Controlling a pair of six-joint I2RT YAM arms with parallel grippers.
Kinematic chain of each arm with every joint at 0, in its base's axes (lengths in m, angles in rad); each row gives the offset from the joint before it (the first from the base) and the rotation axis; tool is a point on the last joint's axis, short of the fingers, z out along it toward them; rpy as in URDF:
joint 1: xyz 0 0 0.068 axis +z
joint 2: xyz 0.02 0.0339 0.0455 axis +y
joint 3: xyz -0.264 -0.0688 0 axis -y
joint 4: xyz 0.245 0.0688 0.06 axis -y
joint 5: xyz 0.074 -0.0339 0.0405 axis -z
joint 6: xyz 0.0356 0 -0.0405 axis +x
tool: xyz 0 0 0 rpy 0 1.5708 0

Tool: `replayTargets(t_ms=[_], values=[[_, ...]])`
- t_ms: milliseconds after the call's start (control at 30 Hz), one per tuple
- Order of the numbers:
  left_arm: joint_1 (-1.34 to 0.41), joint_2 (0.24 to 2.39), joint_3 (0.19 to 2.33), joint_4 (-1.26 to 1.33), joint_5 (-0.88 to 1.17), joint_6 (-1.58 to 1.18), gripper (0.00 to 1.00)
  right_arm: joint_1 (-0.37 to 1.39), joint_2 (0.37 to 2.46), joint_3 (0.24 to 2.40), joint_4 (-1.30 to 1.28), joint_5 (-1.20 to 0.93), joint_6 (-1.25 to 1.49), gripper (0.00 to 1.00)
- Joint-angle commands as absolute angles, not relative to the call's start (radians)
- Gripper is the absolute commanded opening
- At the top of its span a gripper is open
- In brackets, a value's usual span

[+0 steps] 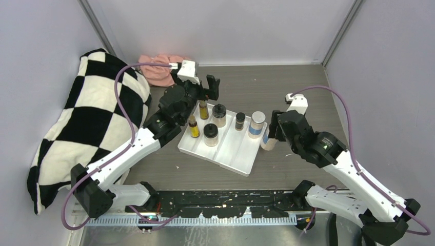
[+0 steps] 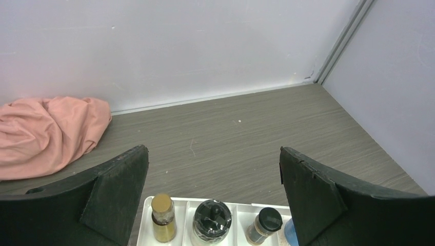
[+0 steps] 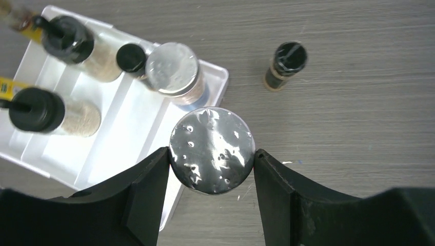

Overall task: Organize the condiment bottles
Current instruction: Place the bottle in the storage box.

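Grips the silver-lidded shaker (image 3: 212, 146) from both sides with the right gripper (image 1: 270, 134), fingers (image 3: 149, 189) pressed to the lid's rim and closed on it. Holds it just outside the right edge of the white tray (image 1: 241, 163), beside the twin shaker (image 1: 257, 124) standing in the tray's far right corner; it is raised off the table. Looks like the placing step, so: keep high enough to clear the tray wall, carry inward over the rim, lower straight down into the bare slot nearer than the twin, hold upright throughout, and let go only once the base sits flat. Mind the twin and the tiny dark bottle (image 1: 240, 120) next to it, both close enough to be clipped by a finger on the way in. Shows, from the wrist view, a round glossy silver lid dotted with small marks, wide enough to hide the clear body beneath. Joins, once in, two slim yellow brown-capped bottles (image 1: 203, 109) and two black-lidded beige jars (image 1: 210, 134) on the tray's left half. Leaves a stray dark bottle (image 3: 285, 65) alone on the table, off the tray. Farther left, spreads the left gripper (image 2: 214, 169) wide, holding nothing, above the tray's far left edge. Ends at the left wall with a checkered cushion (image 1: 87, 128) and a pink cloth (image 1: 161, 69).
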State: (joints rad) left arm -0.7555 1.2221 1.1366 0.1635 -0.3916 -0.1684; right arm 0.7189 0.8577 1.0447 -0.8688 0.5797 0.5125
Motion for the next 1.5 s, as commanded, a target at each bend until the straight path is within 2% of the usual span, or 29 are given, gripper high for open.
replayTargets(t_ms=[0, 533, 1000, 1467], values=[[-0.759, 1.21, 1.201, 0.149, -0.416, -0.151, 1.0, 0.784, 0.872, 1.095, -0.831, 0.544, 0.481, 0.01], [-0.759, 1.187, 1.211, 0.128, -0.416, -0.14, 1.0, 0.949, 1.016, 1.08, -0.694, 0.493, 0.394, 0.01], [-0.759, 1.175, 1.191, 0.139, -0.417, -0.132, 1.0, 0.97, 1.077, 1.015, -0.58, 0.454, 0.353, 0.01], [-0.759, 1.177, 1.174, 0.154, -0.412, -0.133, 1.0, 0.984, 1.051, 0.895, -0.497, 0.456, 0.341, 0.01]])
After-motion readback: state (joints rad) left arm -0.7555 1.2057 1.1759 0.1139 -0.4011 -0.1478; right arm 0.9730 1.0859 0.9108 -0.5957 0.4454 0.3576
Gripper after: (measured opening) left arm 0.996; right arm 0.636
